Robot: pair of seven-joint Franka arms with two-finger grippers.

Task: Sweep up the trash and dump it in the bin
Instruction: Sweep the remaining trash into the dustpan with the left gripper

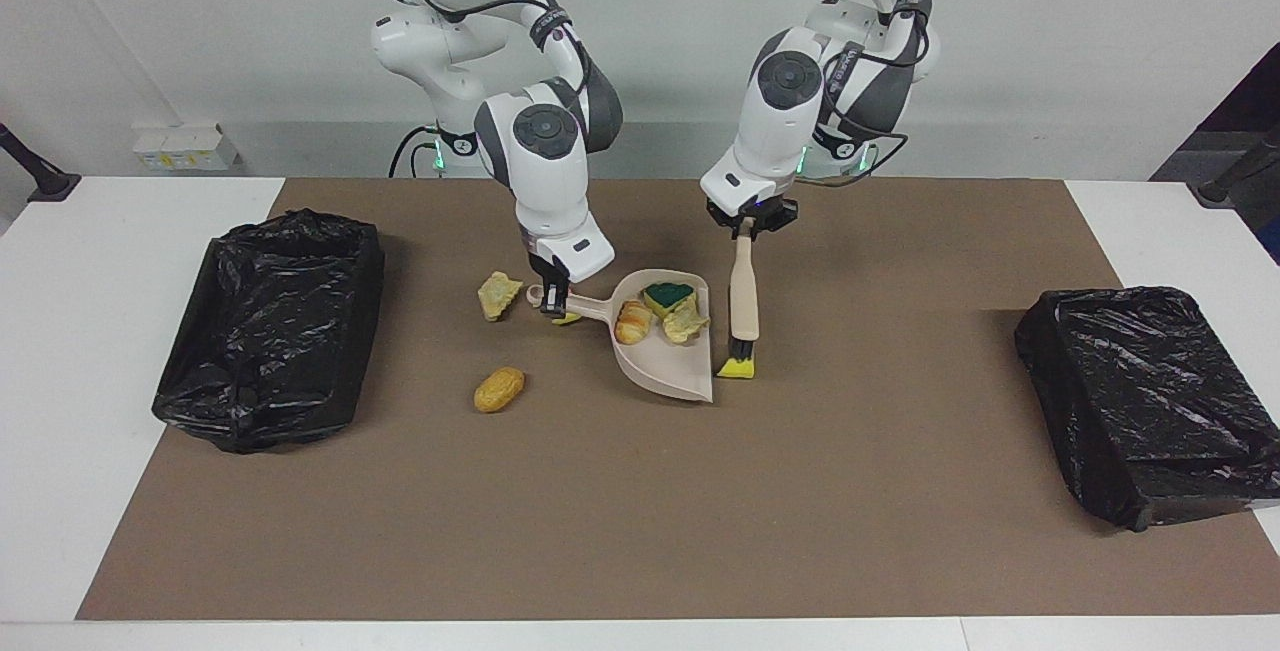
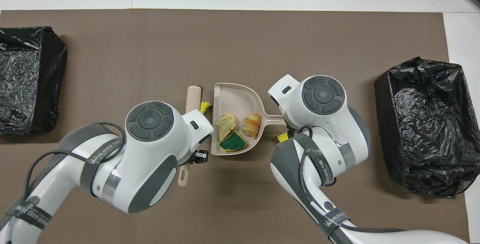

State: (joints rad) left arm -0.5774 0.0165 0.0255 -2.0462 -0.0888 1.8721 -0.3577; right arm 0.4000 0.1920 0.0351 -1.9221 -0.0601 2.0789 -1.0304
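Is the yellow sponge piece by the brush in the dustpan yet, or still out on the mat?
Out. The yellow sponge piece lies on the mat beside the dustpan, under the brush bristles.

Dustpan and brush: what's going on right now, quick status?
Left tool shut on brush, bristles at yellow scrap beside dustpan. Right tool grips dustpan handle. Three scraps in pan, four more on mat. Nothing blocking.

Yellow sponge scrap half-hidden under dustpan handle, black bin edge-cropped
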